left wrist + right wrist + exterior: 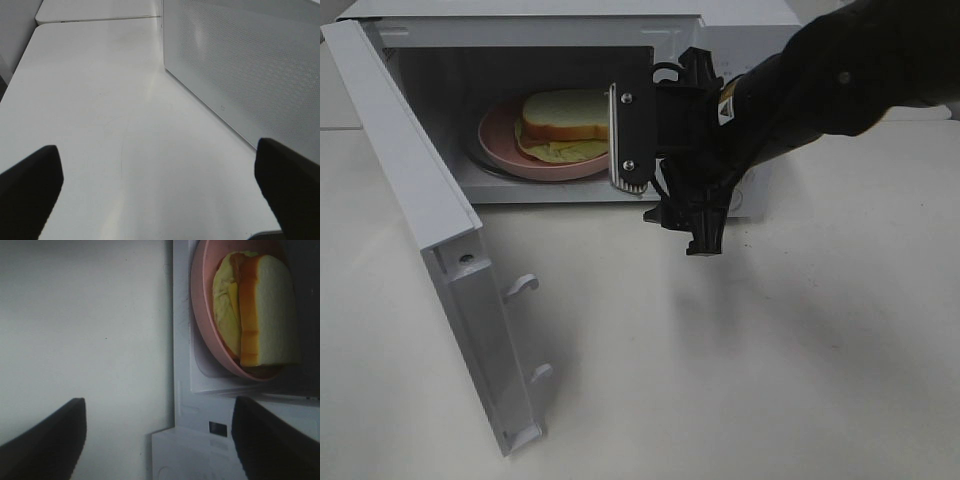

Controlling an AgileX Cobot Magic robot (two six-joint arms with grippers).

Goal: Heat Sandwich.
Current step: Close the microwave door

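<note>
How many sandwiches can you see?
1. The sandwich lies on the pink plate inside the open microwave. The robot arm hides part of the inside.

The sandwich had pale tan bread, an orange-brown crust and yellow-green filling. Its plate was pink. The microwave was white, one panel finely dotted. The right gripper was black.

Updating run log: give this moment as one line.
sandwich: on plate in microwave | door: open | right end effector: open, empty
</note>
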